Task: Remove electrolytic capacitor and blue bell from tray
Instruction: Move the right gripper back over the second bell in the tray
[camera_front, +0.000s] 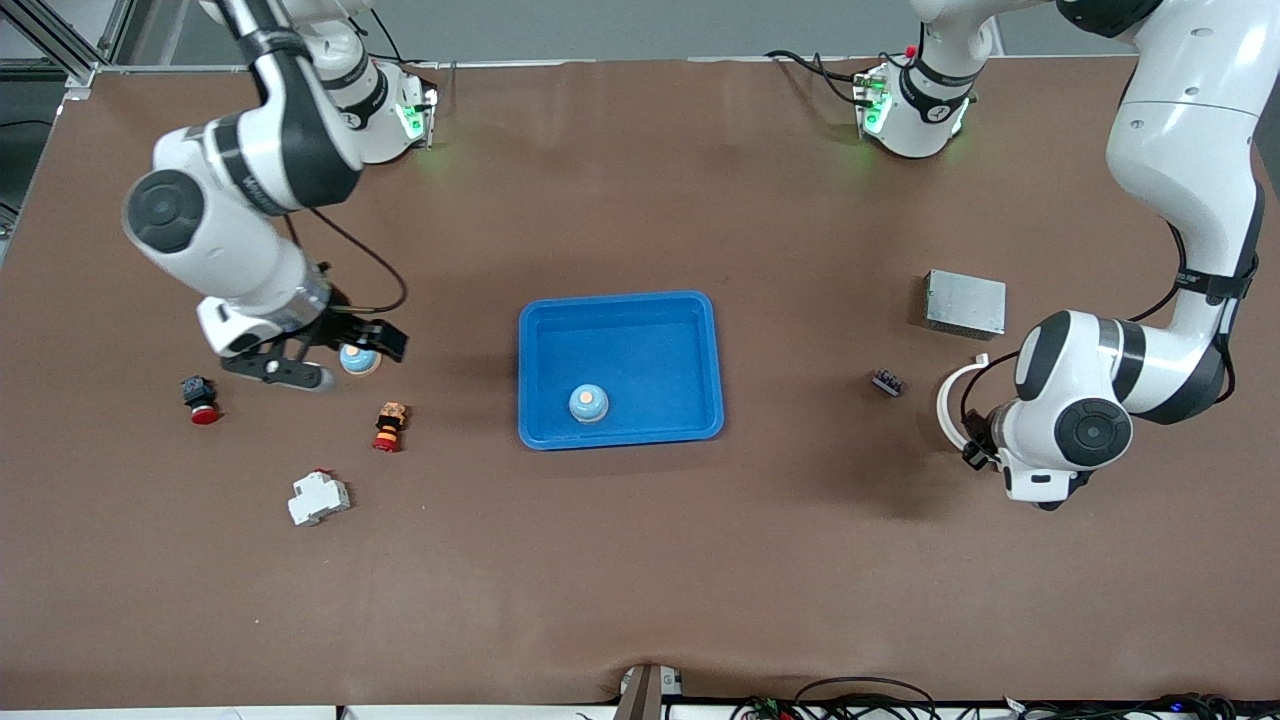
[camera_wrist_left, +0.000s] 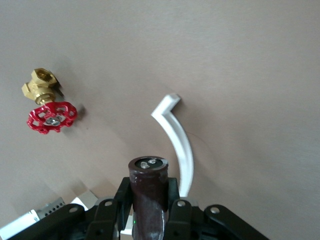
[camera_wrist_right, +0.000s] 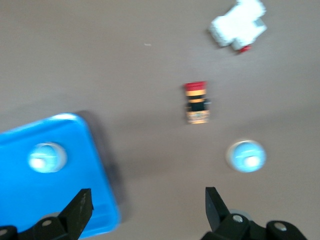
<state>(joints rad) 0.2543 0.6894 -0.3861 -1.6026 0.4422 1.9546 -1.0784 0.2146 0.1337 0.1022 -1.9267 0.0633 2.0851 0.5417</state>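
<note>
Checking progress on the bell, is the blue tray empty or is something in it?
Not empty: one bell sits inside the tray, near its front wall.

Around the blue tray (camera_front: 619, 308) the brown table (camera_front: 640, 560) lies bare on every side. One bell (camera_front: 588, 403) sits in the tray's nearer part. Toward the right arm's end, a second bell (camera_front: 359, 359), two red pushbuttons (camera_front: 389, 427) (camera_front: 200, 399) and a white breaker (camera_front: 318, 497) crowd the way.
</note>
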